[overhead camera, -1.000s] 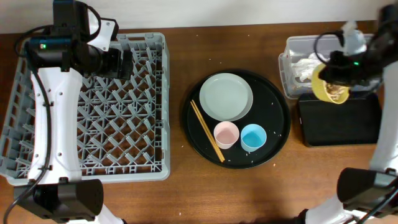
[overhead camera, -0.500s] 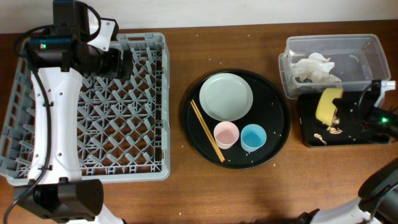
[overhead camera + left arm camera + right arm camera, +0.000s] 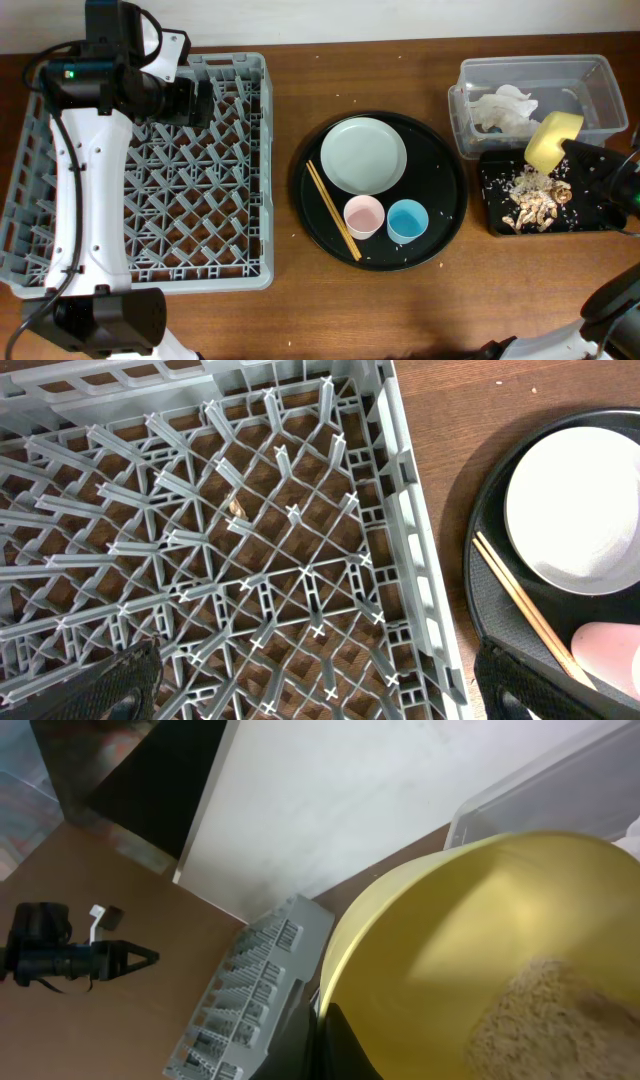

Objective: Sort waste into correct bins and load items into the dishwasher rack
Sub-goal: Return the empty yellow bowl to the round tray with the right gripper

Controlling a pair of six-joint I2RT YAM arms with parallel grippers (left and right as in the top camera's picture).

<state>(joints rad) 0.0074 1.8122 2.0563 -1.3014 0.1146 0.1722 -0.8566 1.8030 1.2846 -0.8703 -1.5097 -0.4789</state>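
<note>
My right gripper [image 3: 580,155] is shut on the rim of the small yellow bowl [image 3: 553,141], held tipped on its side over the shallow black rectangular tray [image 3: 598,215]. Brownish-tan food scraps [image 3: 533,200] lie in that tray. In the right wrist view the yellow bowl [image 3: 500,940] fills the lower right of the frame with crumbs stuck inside, my fingers [image 3: 335,1040] pinching its rim. White tissues [image 3: 505,108] lie in the clear tub [image 3: 580,72]. My left gripper [image 3: 310,690] is open over the grey dishwasher rack [image 3: 150,250]. The plate [image 3: 363,155], pink cup [image 3: 364,215], light-blue cup [image 3: 407,220] and chopsticks [image 3: 332,210] sit on the round black tray.
The large round black tray [image 3: 450,190] sits mid-table between the rack and the bins. The left arm's white link [image 3: 85,190] lies over the rack's left side. Small crumbs dot the round tray. Bare wood shows along the front edge.
The right gripper carried the yellow bowl from above the clear tub down over the black tray and tipped it. Food scraps now lie heaped in the tray. The left arm has not moved.
</note>
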